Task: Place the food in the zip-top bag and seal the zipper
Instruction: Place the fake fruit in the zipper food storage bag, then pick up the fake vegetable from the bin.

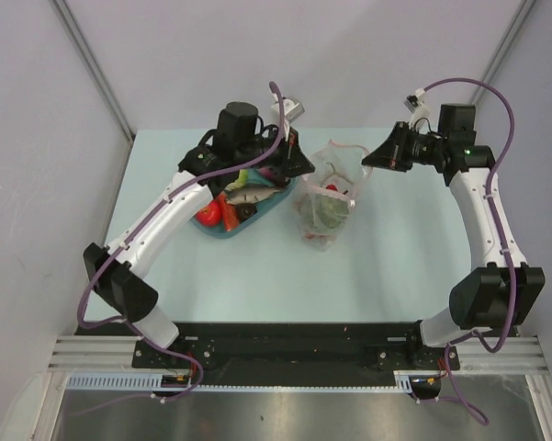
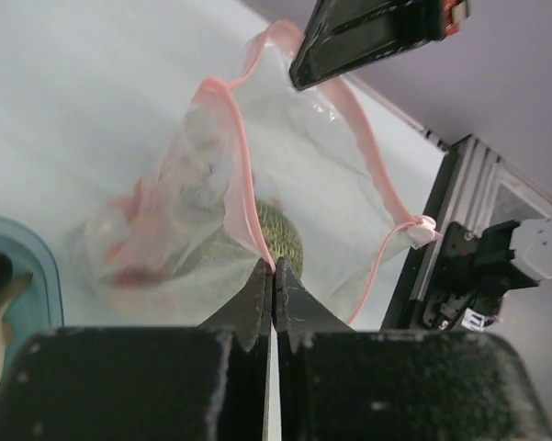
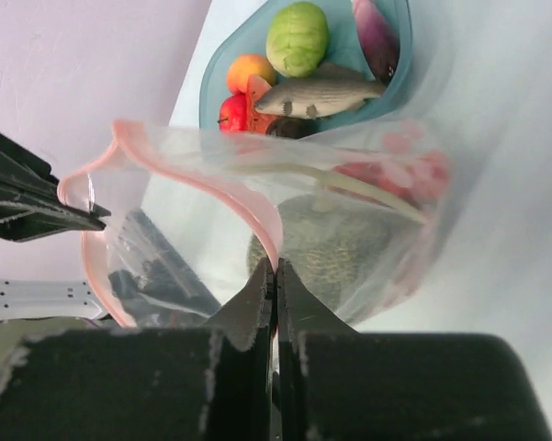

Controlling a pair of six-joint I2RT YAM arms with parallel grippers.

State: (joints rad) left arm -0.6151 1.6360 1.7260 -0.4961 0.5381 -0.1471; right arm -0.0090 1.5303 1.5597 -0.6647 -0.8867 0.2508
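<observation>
The clear zip-top bag hangs above the table with its mouth lifted and held open. Its pink zipper runs round the mouth. My left gripper is shut on the zipper edge on one side; it shows in the top view. My right gripper is shut on the opposite zipper edge, also seen from above. Inside the bag are the dark green squash and small red pieces. The apple, orange, tomato, fish and eggplant lie outside the bag.
The blue oval tray holding the loose food sits just left of the bag, under my left arm. Grey walls stand on both sides and behind. A metal rail runs along the table's near edge.
</observation>
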